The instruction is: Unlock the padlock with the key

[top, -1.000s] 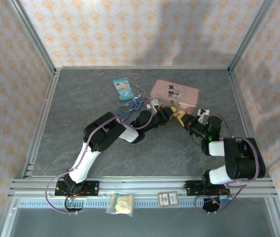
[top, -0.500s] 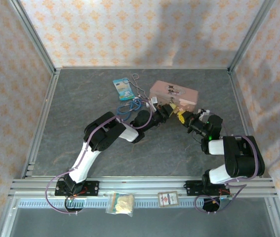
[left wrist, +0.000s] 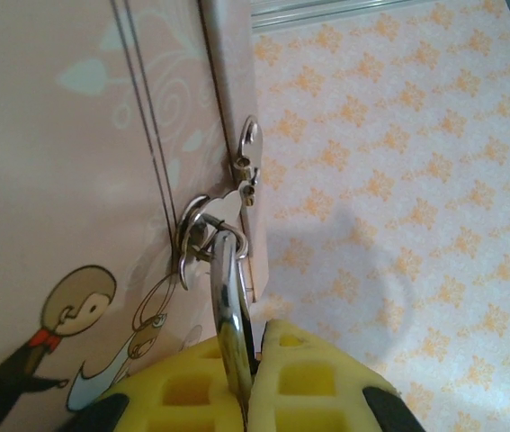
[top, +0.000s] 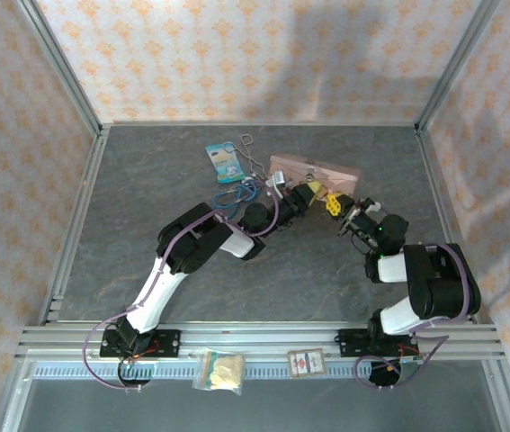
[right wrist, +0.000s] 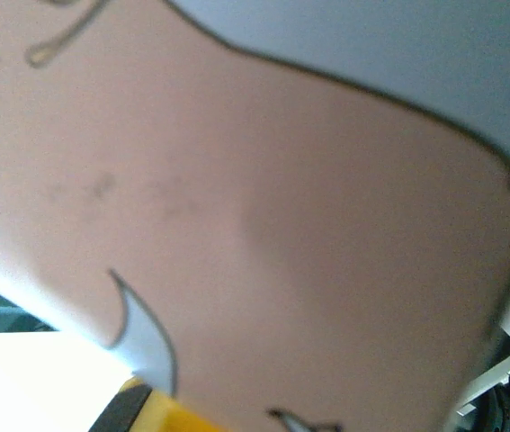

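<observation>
1. Orange-patterned wallpaper [top: 237, 54] lines the three sides of a grey stone-look worktop [top: 147, 234], seen from above. A pink tin [top: 319, 171] sits right of the middle, towards the far edge, and looks tipped up on one long side. The left end effector [top: 307, 192] and the right end effector [top: 335, 205] meet at the tin's near side, almost touching each other. A blue card [top: 225, 164] and a looped blue item [top: 237, 193] lie left of the tin, and a small bag [top: 220, 371] rests on the rail at the near edge.

2. From the left wrist, the tin's cartoon face takes up the left half. The padlock [left wrist: 227, 306] hangs by its silver shackle from the tin's hasp [left wrist: 202, 225]. The shackle runs down between the left end effector's yellow pads [left wrist: 313, 387], which are pressed together on it. The brass body is hidden behind the pads.

3. From the right wrist, the blurred pink face of the tin is very close. One yellow fingertip [right wrist: 166, 416] shows at the bottom edge. The right end effector is closed, and I cannot tell what it holds, if anything.
</observation>
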`<control>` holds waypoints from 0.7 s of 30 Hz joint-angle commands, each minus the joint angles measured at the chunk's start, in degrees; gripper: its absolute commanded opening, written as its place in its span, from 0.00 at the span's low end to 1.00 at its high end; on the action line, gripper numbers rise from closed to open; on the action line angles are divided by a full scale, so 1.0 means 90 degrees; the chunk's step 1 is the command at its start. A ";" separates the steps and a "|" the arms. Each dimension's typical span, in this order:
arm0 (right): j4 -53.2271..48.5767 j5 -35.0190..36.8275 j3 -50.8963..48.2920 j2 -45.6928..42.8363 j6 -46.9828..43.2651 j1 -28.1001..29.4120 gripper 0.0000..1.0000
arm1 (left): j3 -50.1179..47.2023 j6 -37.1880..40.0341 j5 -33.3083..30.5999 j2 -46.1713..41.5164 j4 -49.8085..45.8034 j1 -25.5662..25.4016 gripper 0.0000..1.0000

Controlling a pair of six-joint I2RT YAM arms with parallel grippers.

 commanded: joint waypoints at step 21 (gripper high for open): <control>-0.3511 0.0688 0.0581 -0.0923 -0.3703 0.0017 0.00 | -0.0097 0.0510 0.0578 -0.0088 -0.0118 -0.0307 0.02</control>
